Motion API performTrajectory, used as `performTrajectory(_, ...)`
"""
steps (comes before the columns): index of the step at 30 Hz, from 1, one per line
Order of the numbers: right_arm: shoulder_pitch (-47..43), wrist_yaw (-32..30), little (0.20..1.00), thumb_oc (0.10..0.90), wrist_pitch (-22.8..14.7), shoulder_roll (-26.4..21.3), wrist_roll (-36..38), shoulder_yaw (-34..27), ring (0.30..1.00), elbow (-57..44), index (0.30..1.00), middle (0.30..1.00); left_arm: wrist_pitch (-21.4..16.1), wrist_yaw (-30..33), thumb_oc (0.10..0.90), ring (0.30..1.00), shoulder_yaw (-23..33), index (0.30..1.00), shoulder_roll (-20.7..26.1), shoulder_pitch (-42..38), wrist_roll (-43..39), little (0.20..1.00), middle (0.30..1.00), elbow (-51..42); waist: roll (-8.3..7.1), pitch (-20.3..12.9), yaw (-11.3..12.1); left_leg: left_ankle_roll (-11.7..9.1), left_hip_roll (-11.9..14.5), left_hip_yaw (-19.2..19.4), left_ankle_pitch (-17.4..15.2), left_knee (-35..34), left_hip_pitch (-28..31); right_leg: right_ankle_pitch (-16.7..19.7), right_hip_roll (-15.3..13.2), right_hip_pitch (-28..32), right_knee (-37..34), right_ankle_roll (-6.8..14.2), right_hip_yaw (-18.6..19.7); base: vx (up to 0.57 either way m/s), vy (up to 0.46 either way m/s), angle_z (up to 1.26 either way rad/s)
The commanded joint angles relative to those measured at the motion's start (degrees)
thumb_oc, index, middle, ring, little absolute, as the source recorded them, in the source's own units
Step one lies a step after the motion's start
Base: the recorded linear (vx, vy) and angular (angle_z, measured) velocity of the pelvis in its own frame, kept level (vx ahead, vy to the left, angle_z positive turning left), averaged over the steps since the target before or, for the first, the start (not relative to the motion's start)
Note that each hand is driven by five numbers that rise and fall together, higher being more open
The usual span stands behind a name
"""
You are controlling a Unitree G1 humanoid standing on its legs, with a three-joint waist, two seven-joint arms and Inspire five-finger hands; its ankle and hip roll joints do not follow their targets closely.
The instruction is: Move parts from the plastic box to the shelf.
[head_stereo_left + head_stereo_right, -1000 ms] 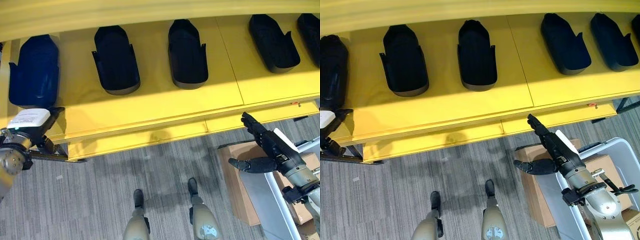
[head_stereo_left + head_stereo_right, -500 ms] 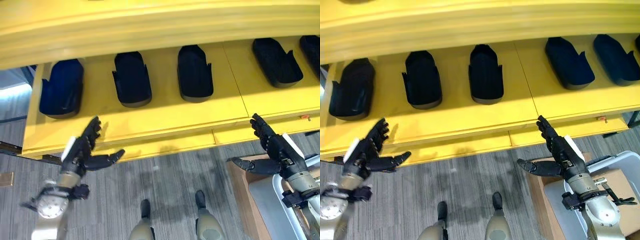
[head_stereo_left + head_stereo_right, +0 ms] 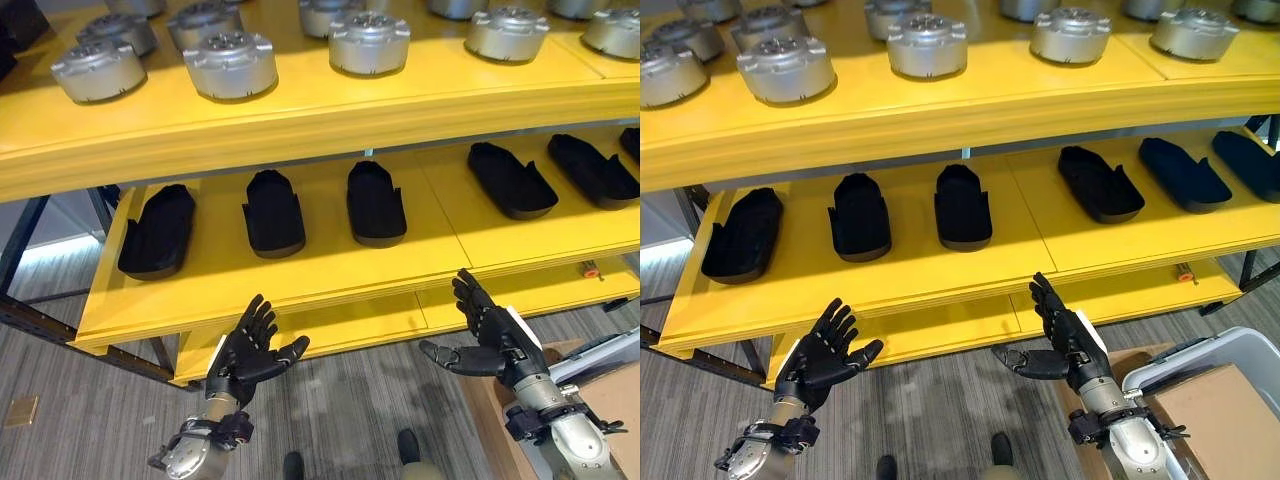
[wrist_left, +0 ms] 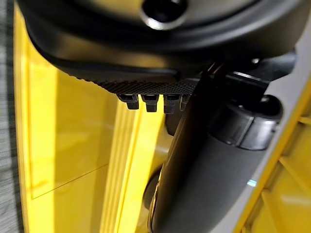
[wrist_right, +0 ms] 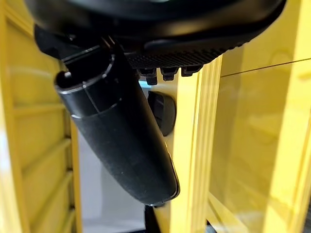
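Note:
A yellow shelf [image 3: 330,268] stands before me. Its lower level carries several black shoe-shaped parts [image 3: 274,210] lying in a row. Its upper level [image 3: 300,112] carries several round silver parts [image 3: 230,65]. My left hand [image 3: 248,352] is raised in front of the lower level's front edge, open, with its fingers spread and nothing in it. My right hand [image 3: 495,340] is up at the same height to the right, open and empty too, its thumb [image 5: 121,141] standing free. The pale plastic box [image 3: 1180,352] is at the lower right, beside my right arm.
A brown cardboard box [image 3: 1230,420] lies in the plastic box. A grey striped carpet [image 3: 90,420] covers the floor before the shelf. Dark metal shelf legs [image 3: 20,240] stand at the left end.
The camera has tilted up, so the upper level now shows. My left hand has come away from the shelf's left end and now stands open before its front edge. My right hand has hardly moved.

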Motion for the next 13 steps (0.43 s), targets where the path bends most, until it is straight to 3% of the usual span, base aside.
performTrajectory(1,-3.07,-1.65,1.000,0.900,-5.34,-0.43,4.11,0.37,1.000,-1.04,1.000,1.000,-5.88,0.52,0.900,1.000,1.31,1.000,0.84,-3.03,2.06,1.000,1.000,-2.59,-1.33,-4.61,0.26,0.96,3.31,1.86,-4.70,-0.23,3.81,-2.80,-1.30,-3.04,3.73,0.08,-0.12,-0.02,-0.013,-0.08)
performTrajectory(13,-4.92,-3.90,1.000,0.900,-5.31,0.10,2.14,4.88,1.000,2.10,1.000,1.000,-6.44,2.51,0.900,1.000,0.20,1.000,0.35,-4.09,3.96,1.000,1.000,0.12,-1.74,-6.08,-0.24,1.27,3.32,3.07,-5.36,-0.23,6.38,-2.71,-1.07,-2.21,4.11,0.42,1.91,0.00,0.000,-0.07)
